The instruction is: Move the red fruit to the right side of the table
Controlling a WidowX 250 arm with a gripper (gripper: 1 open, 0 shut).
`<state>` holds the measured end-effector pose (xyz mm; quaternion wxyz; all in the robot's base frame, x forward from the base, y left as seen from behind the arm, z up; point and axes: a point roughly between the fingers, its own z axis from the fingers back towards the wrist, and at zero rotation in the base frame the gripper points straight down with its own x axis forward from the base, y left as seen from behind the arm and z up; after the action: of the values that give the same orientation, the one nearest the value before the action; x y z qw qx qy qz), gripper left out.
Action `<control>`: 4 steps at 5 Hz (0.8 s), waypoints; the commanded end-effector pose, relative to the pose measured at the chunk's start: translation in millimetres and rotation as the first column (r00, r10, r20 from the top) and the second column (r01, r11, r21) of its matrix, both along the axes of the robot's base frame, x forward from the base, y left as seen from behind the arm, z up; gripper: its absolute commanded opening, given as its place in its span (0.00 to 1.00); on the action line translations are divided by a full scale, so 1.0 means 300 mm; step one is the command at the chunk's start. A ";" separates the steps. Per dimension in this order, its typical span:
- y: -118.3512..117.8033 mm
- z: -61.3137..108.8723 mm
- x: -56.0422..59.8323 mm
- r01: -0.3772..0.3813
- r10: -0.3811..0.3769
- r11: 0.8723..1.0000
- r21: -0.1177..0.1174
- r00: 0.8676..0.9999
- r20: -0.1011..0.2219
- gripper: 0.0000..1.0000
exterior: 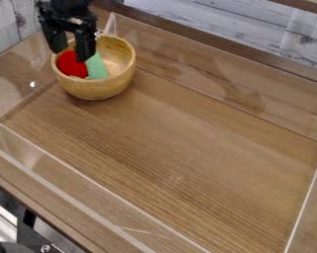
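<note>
Black hand [68, 45] pointing straight down, fingers spread open, empty, poised over red fruit [72, 64] in wooden bowl [111, 86], table [188, 148] far-left corner

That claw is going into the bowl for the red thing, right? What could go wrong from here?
Some guesses. The red fruit lies right beside a green piece inside the wooden bowl, so the open jaws of the gripper might pinch both or only the green one. The gripper hangs close to the bowl's rim, so it might bump or tip the bowl.
</note>
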<state>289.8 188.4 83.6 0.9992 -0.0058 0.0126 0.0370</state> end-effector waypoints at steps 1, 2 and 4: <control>0.046 0.051 0.048 -0.041 0.039 0.999 0.027 0.998 0.053 1.00; 0.057 0.046 0.079 -0.071 0.070 0.997 0.021 0.996 0.052 1.00; 0.092 0.048 0.109 0.004 -0.004 1.000 0.015 0.999 0.038 1.00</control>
<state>319.0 206.8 78.8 0.9992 -0.0155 0.0184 0.0326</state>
